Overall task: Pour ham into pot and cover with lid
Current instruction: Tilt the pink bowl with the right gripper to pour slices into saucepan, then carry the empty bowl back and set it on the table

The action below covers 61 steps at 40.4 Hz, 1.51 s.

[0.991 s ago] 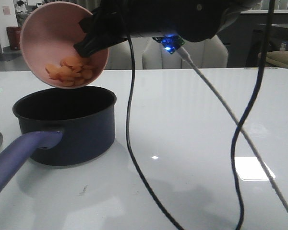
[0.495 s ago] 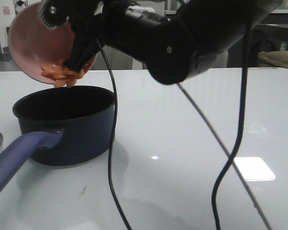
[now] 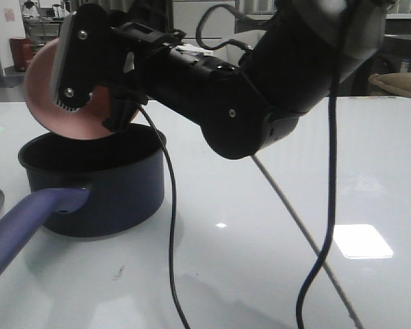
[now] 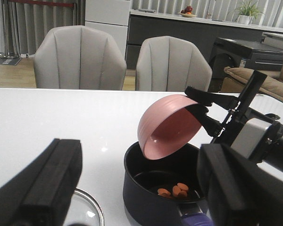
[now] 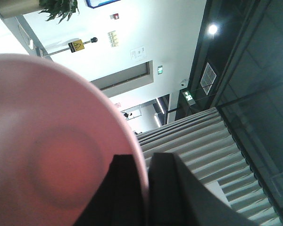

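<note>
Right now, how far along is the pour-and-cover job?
Pour looks done: ham lies on the pot floor, and the pink bowl shows empty. In hand: right gripper holds the bowl tipped over the pot. Left: the lid sits beside the pot, left gripper open.

The front camera sits low at the near edge of the table [image 3: 274, 274], facing across it, close to the pot [image 3: 99, 185] by the near left corner. The left wrist camera looks from the left side toward the chairs beyond the far edge, sharing the pot [image 4: 146, 188] and pink bowl [image 4: 167, 127]. The right wrist camera tilts upward, pressed near the pink bowl [image 5: 52, 155], showing ceiling.
</note>
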Tool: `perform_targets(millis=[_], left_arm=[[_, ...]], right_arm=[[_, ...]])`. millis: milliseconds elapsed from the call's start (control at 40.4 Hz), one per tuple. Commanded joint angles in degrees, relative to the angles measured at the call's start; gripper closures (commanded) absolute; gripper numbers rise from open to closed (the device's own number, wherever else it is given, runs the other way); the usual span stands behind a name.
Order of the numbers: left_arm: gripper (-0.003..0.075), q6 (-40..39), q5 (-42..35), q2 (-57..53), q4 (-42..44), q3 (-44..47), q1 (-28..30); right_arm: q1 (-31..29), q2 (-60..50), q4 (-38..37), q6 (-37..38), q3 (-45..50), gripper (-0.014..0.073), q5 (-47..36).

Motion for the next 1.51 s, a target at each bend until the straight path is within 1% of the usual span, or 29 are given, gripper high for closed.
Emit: perform_targets(millis=[0, 50, 124, 198, 248, 322, 471, 595, 694, 768, 941, 1090, 1214, 1313, 1486], left_arm=[[0.0171, -0.1, -4.1, 0.6, -0.5, -1.5, -0.3], [0.0171, -0.1, -4.1, 0.6, -0.5, -1.5, -0.3], [0.0171, -0.1, -4.1, 0.6, -0.5, -1.5, -0.3], [0.0171, -0.1, -4.1, 0.6, -0.5, -1.5, -0.3], [0.0171, -0.1, -4.1, 0.6, -0.5, -1.5, -0.3], [0.0171, -0.1, -4.1, 0.6, -0.5, -1.5, -0.3], [0.0171, -0.1, -4.1, 0.6, -0.5, -1.5, -0.3], [0.0171, -0.1, -4.1, 0.6, -0.5, -1.5, -0.3], [0.0171, -0.1, -4.1, 0.6, -0.5, -1.5, -0.3], [0.0171, -0.1, -4.1, 0.6, -0.5, -1.5, -0.3], [0.0171, -0.1, -4.1, 0.6, -0.5, -1.5, -0.3], [0.0171, -0.1, -4.1, 0.6, -0.5, -1.5, -0.3], [0.0171, -0.1, -4.1, 0.6, -0.5, -1.5, -0.3], [0.0171, -0.1, -4.1, 0.6, -0.5, -1.5, -0.3], [0.0171, -0.1, -4.1, 0.6, -0.5, -1.5, -0.3]], right_arm=[[-0.1, -3.6, 2.6, 6.3, -1.5, 0.0456, -9.2], [-0.1, -4.0, 5.7, 13.6, -1.5, 0.0456, -8.2], [-0.1, -5.3, 10.6, 24.7, -1.5, 0.0456, -4.2], [-0.1, -7.4, 14.6, 36.8, -1.5, 0.0456, 3.1], [-0.1, -9.4, 16.2, 43.0, -1.6, 0.0456, 8.7], [-0.1, -12.1, 17.8, 48.2, -2.1, 0.0456, 17.4], [-0.9, -17.4, 20.7, 48.8, -3.0, 0.0456, 38.7], [-2.8, -21.4, 20.7, 48.8, -3.0, 0.0456, 52.9], [-5.4, -24.6, 20.7, 48.8, -3.0, 0.0456, 62.7], [-8.0, -26.9, 20.2, 48.8, -3.0, 0.0456, 68.5], [-16.7, -30.9, 19.8, 49.0, -3.0, 0.0456, 80.2], [-25.6, -30.9, 19.9, 53.3, -3.0, 0.0456, 92.6], [-31.2, -29.4, 19.9, 53.8, -3.0, 0.0456, 97.7], [-34.5, -27.7, 19.9, 53.8, -3.0, 0.0456, 98.8], [-36.7, -23.7, 19.9, 53.8, -3.0, 0.0456, 98.8]])
